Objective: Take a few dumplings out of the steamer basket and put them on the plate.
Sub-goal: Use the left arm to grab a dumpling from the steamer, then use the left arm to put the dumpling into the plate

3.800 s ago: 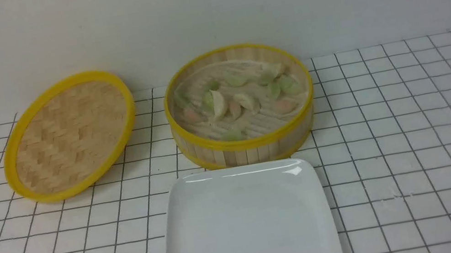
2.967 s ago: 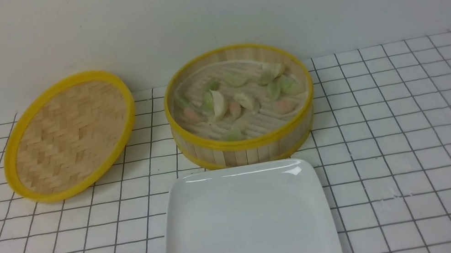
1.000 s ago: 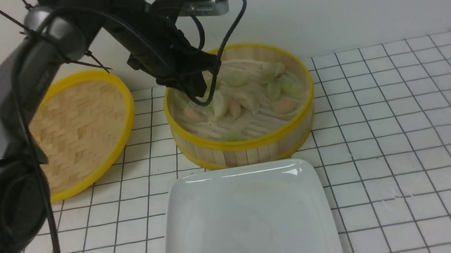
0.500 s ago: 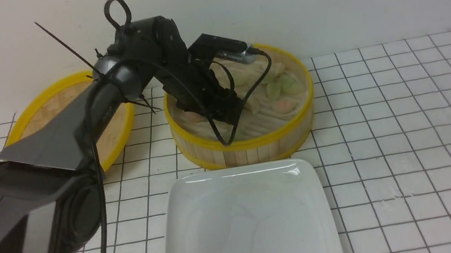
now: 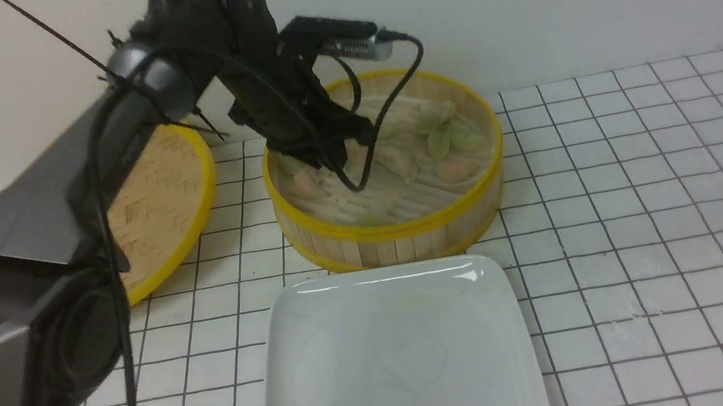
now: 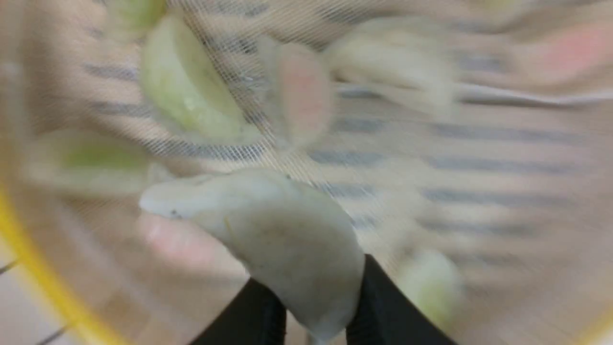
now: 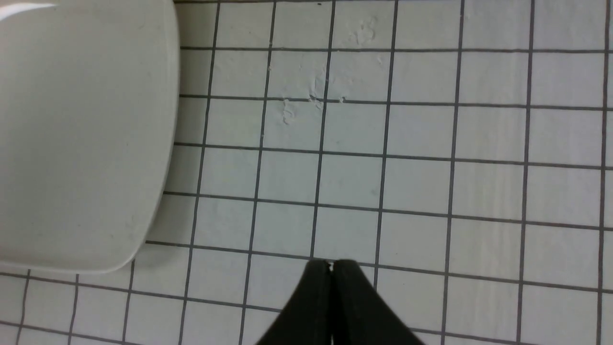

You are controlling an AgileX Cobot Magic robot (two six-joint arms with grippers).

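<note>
Left tool (image 6: 316, 297): closed on one pale cream dumpling (image 6: 282, 235), held above the basket floor
Right tool (image 7: 330, 266): jaws together, over the desk (image 7: 421, 191), beside the plate's edge
Other dumplings (image 6: 191, 91): pale green, cream and pink-orange, lying inside the steamer basket (image 5: 414, 246)
Steamer basket: at the desk's far edge, yellow-rimmed, slatted
Plate (image 5: 394, 368): white, rounded corners, at the desk's near edge, its far edge just before the basket
Woven lid (image 5: 160, 201): near the desk's far left corner, partly hidden by the left arm (image 5: 60, 182)
</note>
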